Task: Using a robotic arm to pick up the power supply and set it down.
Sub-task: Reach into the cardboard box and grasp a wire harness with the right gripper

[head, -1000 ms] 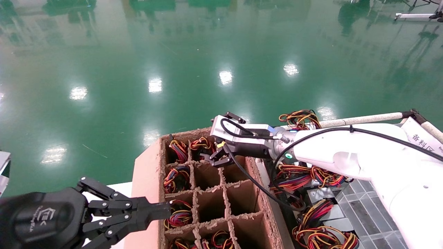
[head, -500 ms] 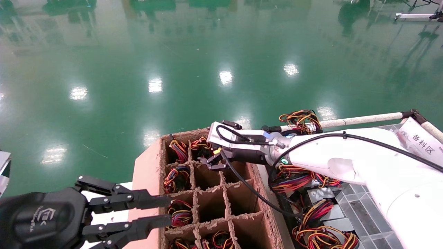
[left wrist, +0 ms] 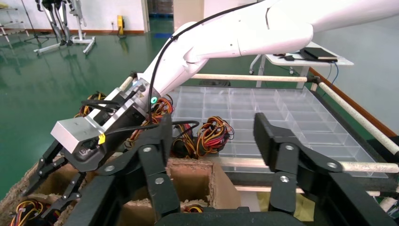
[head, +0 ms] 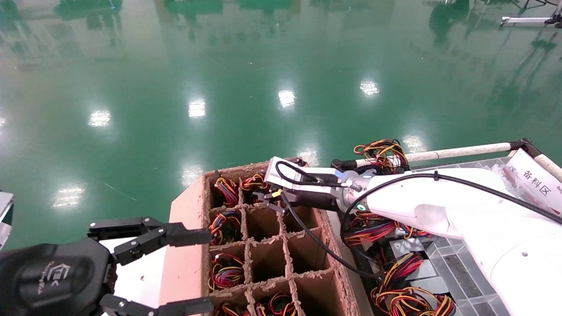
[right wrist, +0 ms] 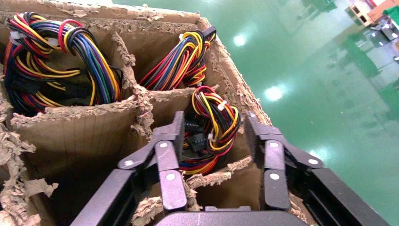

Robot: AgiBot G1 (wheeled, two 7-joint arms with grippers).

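1. In the right wrist view the power supply (right wrist: 209, 129) sits low in a far-row cell next to the corner cell of the cardboard box (head: 186, 228), centre of the frame, directly between the two black fingers (right wrist: 164, 150) of the right gripper (right wrist: 211, 141).
2. In the head view that gripper (head: 268, 199) lies at mid-frame, at the end of the white robotic arm (head: 439, 206) reaching in from the right, over the box's far row of cells.
3. Its fingers are spread apart, one each side of the wire bundle; they grip nothing (whether a pad brushes the wires cannot be told).
4. Only the supply's coiled wires show: red, yellow, orange and black loops with a black plug; its body is hidden by the cell.
5. The left gripper (head: 193, 267) is at the lower left of the head view, fingers wide apart, straddling the box's near left wall and holding nothing.
6. More wire bundles (head: 395, 219) lie in the clear tray (left wrist: 301, 117) at the right
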